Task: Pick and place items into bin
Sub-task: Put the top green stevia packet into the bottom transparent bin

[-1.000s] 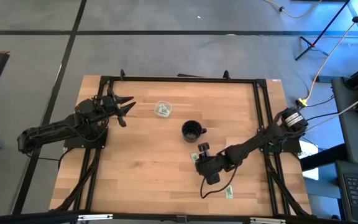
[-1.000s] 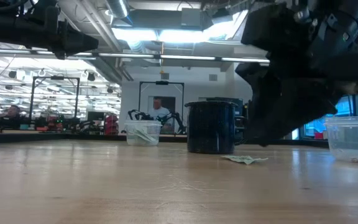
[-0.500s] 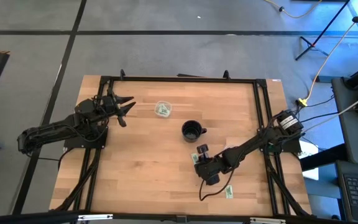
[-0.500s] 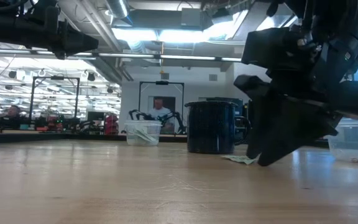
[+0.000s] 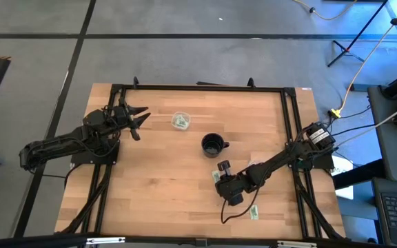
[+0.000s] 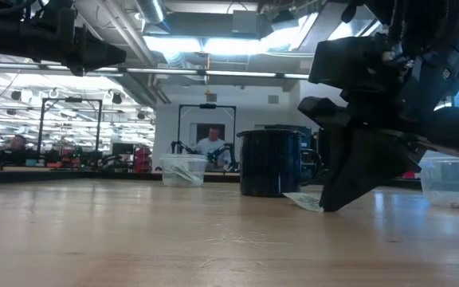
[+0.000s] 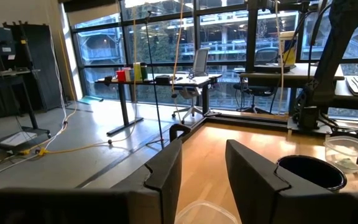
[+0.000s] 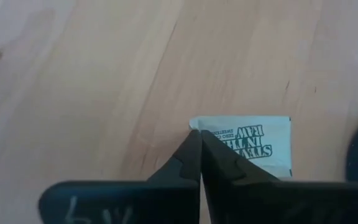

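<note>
Over the last second the right gripper (image 6: pixel 325 206) has come down beside the black mug (image 5: pixel 213 145) until its tips meet the table (image 5: pixel 164 186) at the edge of a pale green packet (image 8: pixel 247 144), and in the low view that packet's near edge (image 6: pixel 303 200) now tilts up slightly against the fingers where it lay flat a moment ago. The right wrist view shows the jaws pressed together to a point at one corner of the packet; whether they have pinched the paper or only touch it is hard to say, so the pick looks begun but not secured. The packet lies just in front of the mug, toward the table's near edge and right of its middle. Another packet (image 5: pixel 253 213) lies close to the near edge, and more sit in the small clear bin (image 5: pixel 180 121) toward the far edge, left of the mug. The left gripper (image 5: pixel 138 118) has not moved; it waits near the left edge with its jaws apart, empty. If the corner is truly caught, a lift and a carry to a bin should follow.
</note>
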You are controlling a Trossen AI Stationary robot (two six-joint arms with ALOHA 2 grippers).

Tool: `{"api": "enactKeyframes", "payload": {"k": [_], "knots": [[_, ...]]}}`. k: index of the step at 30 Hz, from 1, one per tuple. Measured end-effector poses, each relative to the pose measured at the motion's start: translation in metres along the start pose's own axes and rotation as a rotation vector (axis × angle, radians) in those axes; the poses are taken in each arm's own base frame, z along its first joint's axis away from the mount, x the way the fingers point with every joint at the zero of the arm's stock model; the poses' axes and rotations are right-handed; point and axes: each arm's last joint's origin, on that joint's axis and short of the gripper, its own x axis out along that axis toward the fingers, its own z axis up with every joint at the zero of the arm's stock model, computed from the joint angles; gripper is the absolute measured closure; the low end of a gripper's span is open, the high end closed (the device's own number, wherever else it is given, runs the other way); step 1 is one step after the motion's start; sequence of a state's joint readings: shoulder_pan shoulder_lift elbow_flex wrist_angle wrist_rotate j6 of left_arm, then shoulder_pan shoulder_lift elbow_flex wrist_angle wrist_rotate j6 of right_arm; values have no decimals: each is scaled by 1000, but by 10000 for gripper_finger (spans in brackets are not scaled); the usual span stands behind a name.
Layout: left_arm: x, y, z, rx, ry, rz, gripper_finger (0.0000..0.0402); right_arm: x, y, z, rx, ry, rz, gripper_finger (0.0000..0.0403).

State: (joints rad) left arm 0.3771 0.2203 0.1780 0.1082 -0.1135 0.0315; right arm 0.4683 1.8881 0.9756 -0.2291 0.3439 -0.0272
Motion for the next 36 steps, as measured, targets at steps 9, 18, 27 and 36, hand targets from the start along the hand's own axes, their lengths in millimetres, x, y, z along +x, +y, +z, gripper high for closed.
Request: {"api": "enactKeyframes", "payload": {"k": [9,18,27,36], "knots": [[0,0,0,0,0,0,281,-5,-3,0,125,-7,-41,401],[0,0,0,0,0,0,284,-51,-22,10,355,-114,-69,402],[0,0,0,0,0,-1,282,-123,-35,-2,635,-162,-23,403],[0,0,0,0,0,-1,284,-174,-24,-44,966,13,-33,403]]}}
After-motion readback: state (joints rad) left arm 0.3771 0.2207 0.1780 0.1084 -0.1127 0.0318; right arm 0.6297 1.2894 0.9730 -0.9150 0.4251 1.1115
